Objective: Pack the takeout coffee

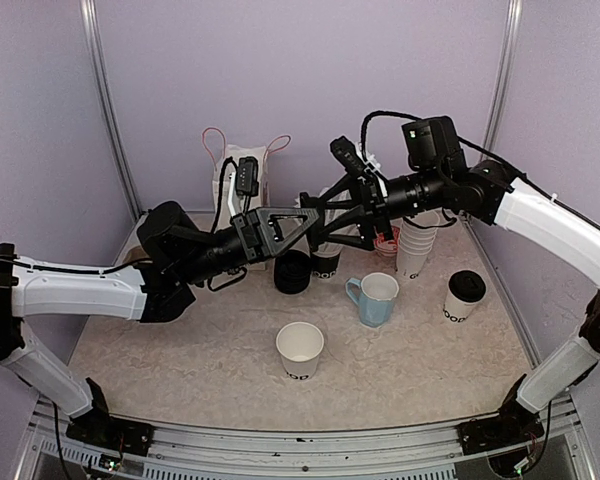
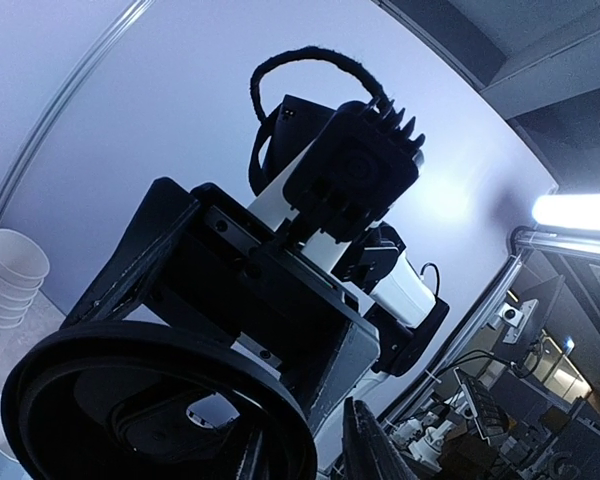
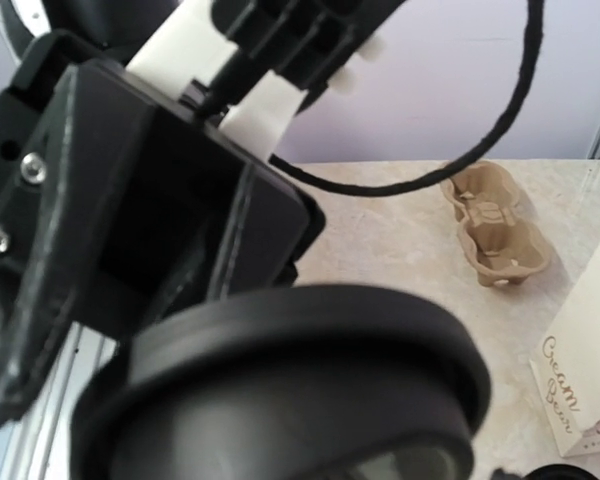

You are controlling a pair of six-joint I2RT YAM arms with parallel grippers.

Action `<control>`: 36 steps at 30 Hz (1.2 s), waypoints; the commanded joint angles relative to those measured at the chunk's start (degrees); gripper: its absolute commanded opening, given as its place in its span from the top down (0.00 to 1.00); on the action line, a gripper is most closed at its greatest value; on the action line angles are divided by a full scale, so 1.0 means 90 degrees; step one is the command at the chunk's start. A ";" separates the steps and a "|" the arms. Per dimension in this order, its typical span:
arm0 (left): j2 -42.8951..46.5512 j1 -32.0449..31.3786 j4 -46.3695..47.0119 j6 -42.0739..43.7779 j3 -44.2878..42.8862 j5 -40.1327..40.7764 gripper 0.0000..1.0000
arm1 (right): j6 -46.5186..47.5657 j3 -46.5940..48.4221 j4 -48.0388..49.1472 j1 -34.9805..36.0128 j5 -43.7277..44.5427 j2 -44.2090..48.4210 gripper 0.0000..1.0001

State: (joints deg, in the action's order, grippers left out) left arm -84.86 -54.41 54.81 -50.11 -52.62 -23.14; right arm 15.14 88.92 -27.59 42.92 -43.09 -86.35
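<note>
Top view: my left pincer (image 1: 310,218) and right pincer (image 1: 332,215) meet at a black lid (image 1: 292,271); a lidded cup (image 1: 465,295) stands at 4 o'clock on the tabletop (image 1: 200,350).

Wrist views: the black lid (image 2: 150,400) (image 3: 290,390) looms close, and I cannot tell either pincer's width.

Hazard: an unconfirmed grip may drop the lid.

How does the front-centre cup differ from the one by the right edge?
The front cup is open, with no lid; the right cup wears a black lid. The front cup stands forward and on its own; the right cup stands further back, to the right of the blue mug. Both are upright white paper cups with black print near the base.
</note>
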 commanded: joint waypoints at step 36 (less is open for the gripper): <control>-0.1164 0.0743 0.3766 -0.2664 0.0430 -0.1434 1.00 | 0.0486 0.0499 -0.0396 0.0304 0.0428 -0.0218 0.10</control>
State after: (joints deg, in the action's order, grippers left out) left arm -93.62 -47.66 79.02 -69.17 -48.77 -37.32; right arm 19.90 92.53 -30.59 43.90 -39.35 -88.03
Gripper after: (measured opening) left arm 0.070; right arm 0.915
